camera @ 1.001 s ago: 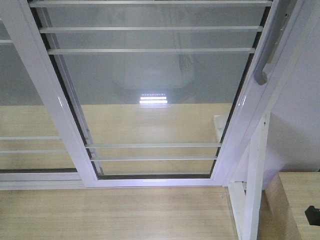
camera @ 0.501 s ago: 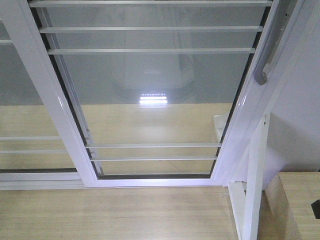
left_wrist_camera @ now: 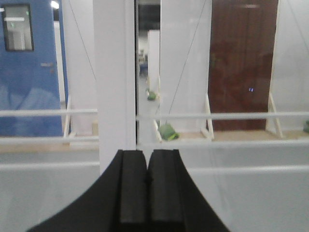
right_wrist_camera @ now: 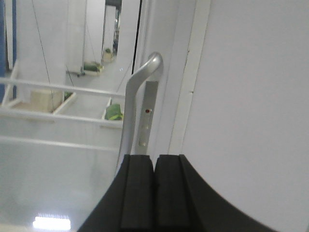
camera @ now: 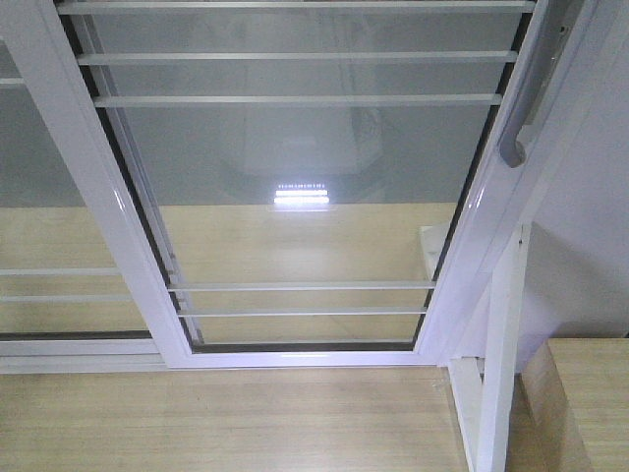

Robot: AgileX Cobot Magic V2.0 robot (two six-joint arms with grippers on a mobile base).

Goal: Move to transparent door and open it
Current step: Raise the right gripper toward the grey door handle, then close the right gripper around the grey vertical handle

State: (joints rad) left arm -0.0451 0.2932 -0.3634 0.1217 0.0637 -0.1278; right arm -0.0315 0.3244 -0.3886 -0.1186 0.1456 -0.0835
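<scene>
Glass fills most of the front view. The transparent door (camera: 295, 197) is seen from above and close, and its top is cut off by the picture's upper edge. Its bottom rail is met by the wooden floor (camera: 226, 423). To the door's left a second glass panel (camera: 49, 226) is shown only in part. What lies beyond the door is blurred by reflections, but the wooden floor, a white block and a bright patch of light can be made out. Of the grey handle (camera: 516, 138) on the door's right edge, only the lower end is seen from the front. In the right wrist view one curved end is shown, and the rest is hidden behind the jaws.

Neither arm is caught by the front camera. The left gripper (left_wrist_camera: 147, 153) is pointed at a white upright (left_wrist_camera: 114, 82) of the door's framing, with thin bars crossing on both sides. Its jaws are pressed together on nothing. The right gripper (right_wrist_camera: 154, 157) is pointed at the handle, near it but not touching, and its jaws are likewise clenched and empty.

A small dark part seen a second ago at the right margin, over the wooden ledge (camera: 590, 393) to the door's right, is no longer in view. The door itself has not been shifted.
</scene>
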